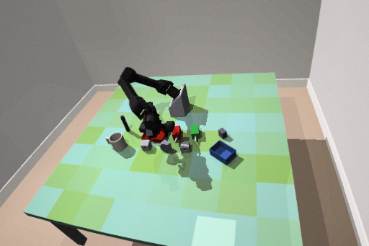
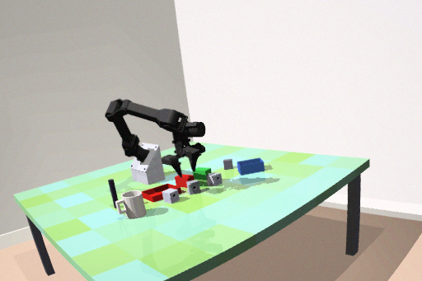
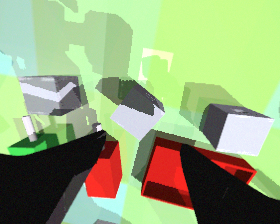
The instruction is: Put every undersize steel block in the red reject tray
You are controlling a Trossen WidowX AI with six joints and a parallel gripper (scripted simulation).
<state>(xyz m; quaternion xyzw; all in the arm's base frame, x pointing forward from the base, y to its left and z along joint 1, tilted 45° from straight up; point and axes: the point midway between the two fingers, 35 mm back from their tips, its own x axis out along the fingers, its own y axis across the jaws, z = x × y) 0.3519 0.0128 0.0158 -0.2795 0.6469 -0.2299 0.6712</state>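
The green gauge lies on the table, its pin toward the right-hand block. The middle block sits turned at an angle. The left-hand block stands by the red tray. No block shows in the visible part of the tray. My gripper is open and empty, above the area between tray and red pinned piece, behind the middle block. The bores are hard to judge.
The red pinned piece lies between tray and green gauge. A dark grey cube stands near the blue tray. A mug and a black post stand beyond the red tray.
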